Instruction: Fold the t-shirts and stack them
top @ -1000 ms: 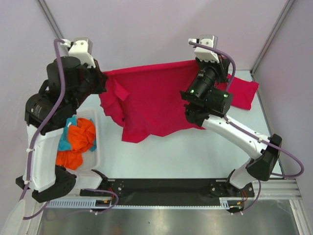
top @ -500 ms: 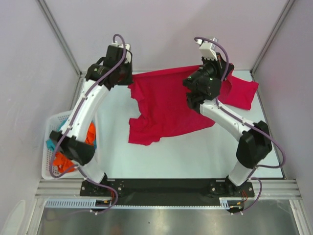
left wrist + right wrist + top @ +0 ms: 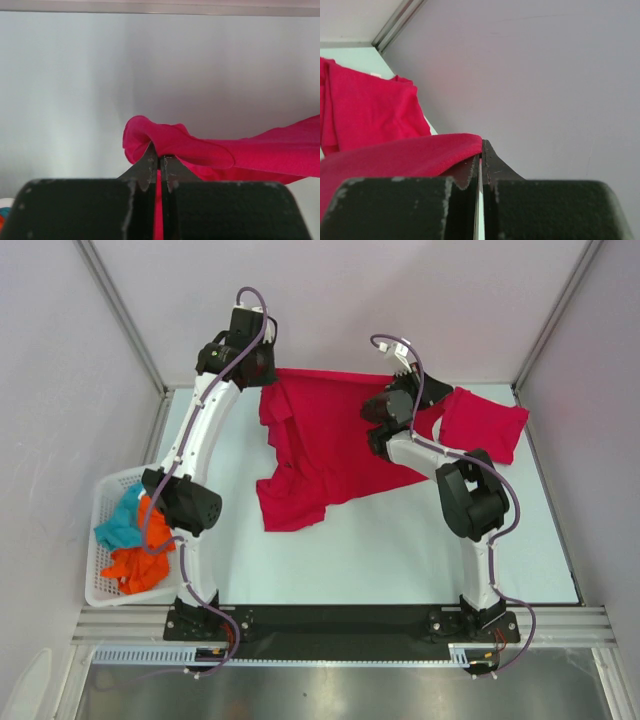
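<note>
A crimson t-shirt hangs from its top edge at the back of the table, and its lower part trails forward onto the surface. My left gripper is shut on its top left corner; in the left wrist view red cloth bunches over the closed gripper. My right gripper is shut on the top right corner, with the fabric draped over the left fingertip. A second t-shirt lies folded at the back right, also seen in the right wrist view.
A white basket with orange and teal clothes stands at the left table edge. The enclosure's back wall stands just behind both grippers, and frame posts rise at the back corners.
Both arms have dropped from high near the camera and stretched out to the back of the table, carrying the t-shirt with them. Its lower part now rests on the table.
</note>
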{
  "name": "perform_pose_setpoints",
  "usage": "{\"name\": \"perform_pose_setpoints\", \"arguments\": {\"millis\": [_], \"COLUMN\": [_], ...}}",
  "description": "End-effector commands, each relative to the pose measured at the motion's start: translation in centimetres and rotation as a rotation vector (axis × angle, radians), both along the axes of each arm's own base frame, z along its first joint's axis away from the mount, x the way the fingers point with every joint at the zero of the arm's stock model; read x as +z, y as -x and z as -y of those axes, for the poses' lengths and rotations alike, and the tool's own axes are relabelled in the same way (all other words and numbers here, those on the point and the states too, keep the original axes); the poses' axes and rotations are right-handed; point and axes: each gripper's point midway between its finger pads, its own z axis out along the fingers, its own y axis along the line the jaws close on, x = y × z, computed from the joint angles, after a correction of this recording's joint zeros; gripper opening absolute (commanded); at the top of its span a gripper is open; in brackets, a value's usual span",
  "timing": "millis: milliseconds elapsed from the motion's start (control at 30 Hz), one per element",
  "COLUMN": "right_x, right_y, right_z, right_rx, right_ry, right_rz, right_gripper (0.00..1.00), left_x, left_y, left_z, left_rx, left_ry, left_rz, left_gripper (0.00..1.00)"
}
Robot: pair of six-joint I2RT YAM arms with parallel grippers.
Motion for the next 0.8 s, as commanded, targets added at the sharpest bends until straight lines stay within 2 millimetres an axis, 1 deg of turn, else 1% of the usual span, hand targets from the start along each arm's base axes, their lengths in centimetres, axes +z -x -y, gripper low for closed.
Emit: {"name": "perform_pose_setpoints", "arguments": {"millis": [0, 33, 67, 100, 133, 167, 200, 233, 267, 300, 333, 467, 500, 567, 600, 633, 700, 733, 767], "right_x": [0.5, 0.3, 0.1, -0.5, -0.7, -1.0, -0.8, -1.1, -1.1, -1.1, -1.0, -0.8, -0.6, -0.1, 0.2, 0.4, 1.4, 1.5, 2.1], "right_y": [-0.7, -0.9, -1.1, -1.5, -1.7, -1.7, -1.8, -1.8, -1.8, -1.8, -1.7, -1.5, -1.5, -1.2, -1.0, -0.9, -0.3, 0.0, 0.5], "right_z": [1.2, 1.4, 1.7, 2.1, 2.1, 2.5, 2.8, 2.9, 2.9, 2.9, 2.8, 2.8, 2.6, 2.2, 2.0, 1.2, 0.7, 0.2, -0.7], "right_rx": [-0.024, -0.031, -0.042, -0.056, -0.062, -0.081, -0.092, -0.099, -0.102, -0.103, -0.103, -0.104, -0.101, -0.088, -0.083, -0.064, -0.044, -0.034, -0.009], "right_ry": [-0.11, -0.108, -0.109, -0.105, -0.103, -0.116, -0.126, -0.123, -0.127, -0.132, -0.135, -0.136, -0.134, -0.137, -0.138, -0.139, -0.146, -0.151, -0.161], "right_rz": [0.208, 0.205, 0.203, 0.194, 0.187, 0.183, 0.197, 0.185, 0.185, 0.189, 0.192, 0.184, 0.181, 0.186, 0.186, 0.188, 0.203, 0.198, 0.208], "right_gripper": [0.0, 0.0, 0.0, 0.0, 0.0, 0.03, 0.28, 0.39, 0.6, 0.66, 0.69, 0.74, 0.74, 0.74, 0.74, 0.74, 0.73, 0.73, 0.72], "left_x": [0.2, -0.4, -0.7, -0.9, -1.3, -1.4, -1.4, -1.5, -1.2, -1.1, -1.0, -0.3, 0.2, 0.2, 0.7, 0.7, 0.8, 0.7, 0.7], "left_y": [-1.8, -2.2, -2.3, -2.5, -2.6, -2.5, -2.5, -2.4, -2.2, -2.1, -1.9, -1.3, -0.9, -0.5, -0.1, 0.1, 0.8, 1.4, 1.9], "left_z": [-2.5, -2.9, -3.0, -3.2, -3.7, -3.7, -4.0, -4.1, -4.2, -4.3, -4.3, -4.5, -4.5, -4.4, -4.2, -4.1, -3.5, -3.2, -2.8], "left_rx": [0.082, 0.093, 0.099, 0.104, 0.116, 0.118, 0.129, 0.131, 0.133, 0.132, 0.128, 0.128, 0.126, 0.12, 0.112, 0.107, 0.087, 0.068, 0.055], "left_ry": [-0.003, -0.004, -0.001, 0.0, 0.0, 0.002, -0.006, -0.012, -0.016, -0.016, -0.019, -0.019, -0.014, -0.008, -0.003, -0.003, 0.0, 0.005, 0.009], "left_rz": [0.027, 0.017, 0.011, 0.008, -0.003, -0.006, -0.005, -0.008, -0.003, -0.001, -0.002, 0.006, 0.013, 0.008, 0.016, 0.014, 0.01, 0.001, -0.004], "left_gripper": [0.0, 0.0, 0.02, 0.12, 0.52, 0.7, 0.93, 1.0, 1.0, 1.0, 1.0, 1.0, 1.0, 1.0, 1.0, 1.0, 1.0, 0.99, 1.0]}}
